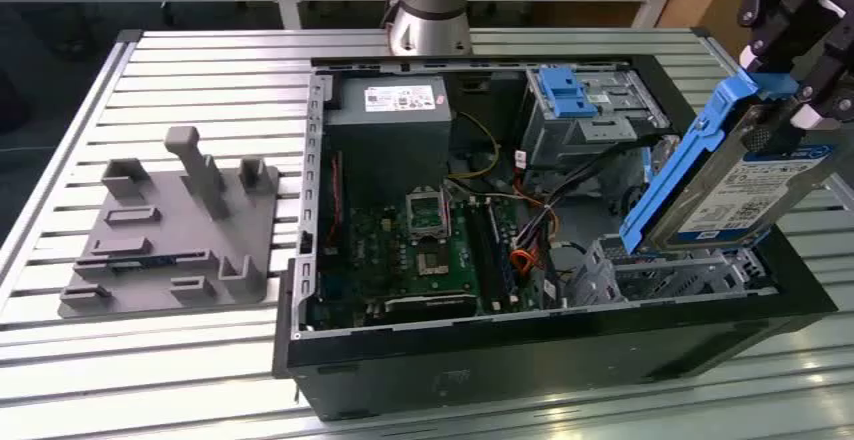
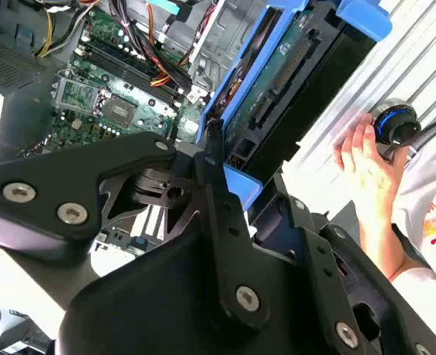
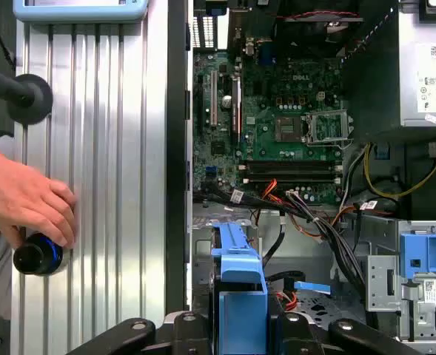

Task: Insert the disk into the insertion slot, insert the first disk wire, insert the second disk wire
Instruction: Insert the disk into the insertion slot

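Claw (image 1: 787, 100) is clamped on the top end of the disk (image 1: 741, 195), gripping its blue carrier. The disk hangs steeply tilted over the case corner at the exterior view's right. Its lower end is at the mouth of the insertion slot (image 1: 674, 278), touching or just above, can't tell which. To do this step well, IMO: square the carrier's long edges w/ the slot's perforated walls before any push, since the slot is barely wider than the disk, and bring the tilt in line w/ the slot so it slides rather than wedges. Room is tight. The taller grey cage (image 1: 587, 110) stands near behind, orange/red wires (image 1: 527, 250) lie just beside the slot toward the motherboard (image 1: 427, 245), and the case rim (image 1: 561, 332) runs along the front. A person's hand (image 3: 25, 200) rests on the bench (image 3: 106, 148) outside the case, well apart.
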Available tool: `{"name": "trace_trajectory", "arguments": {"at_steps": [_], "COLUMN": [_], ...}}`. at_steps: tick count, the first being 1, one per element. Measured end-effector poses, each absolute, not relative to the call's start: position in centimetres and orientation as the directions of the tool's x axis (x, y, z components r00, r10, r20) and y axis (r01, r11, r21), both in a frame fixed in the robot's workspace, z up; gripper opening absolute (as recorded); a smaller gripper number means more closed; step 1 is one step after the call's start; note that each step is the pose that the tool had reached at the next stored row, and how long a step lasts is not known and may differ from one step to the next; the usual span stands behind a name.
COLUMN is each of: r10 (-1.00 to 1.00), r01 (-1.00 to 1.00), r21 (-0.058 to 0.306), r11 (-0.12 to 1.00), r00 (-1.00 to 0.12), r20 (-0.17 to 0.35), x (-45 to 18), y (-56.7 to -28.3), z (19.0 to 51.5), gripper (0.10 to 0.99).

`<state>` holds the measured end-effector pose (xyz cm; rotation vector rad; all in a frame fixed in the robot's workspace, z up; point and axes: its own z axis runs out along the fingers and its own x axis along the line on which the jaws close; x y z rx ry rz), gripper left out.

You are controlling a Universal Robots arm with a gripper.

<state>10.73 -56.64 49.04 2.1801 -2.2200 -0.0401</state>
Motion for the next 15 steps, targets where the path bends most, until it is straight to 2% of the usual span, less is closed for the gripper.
{"name": "trace_trajectory", "arguments": {"at_steps": [15], "r10": [-1.000], "r01": [-0.999], "r21": [0.039], "r11": [0.018], "r00": [-0.018], "r20": [-0.001], "x": [10.73], "y": [-56.66], "z": [49.04], "gripper": [0.365]}}
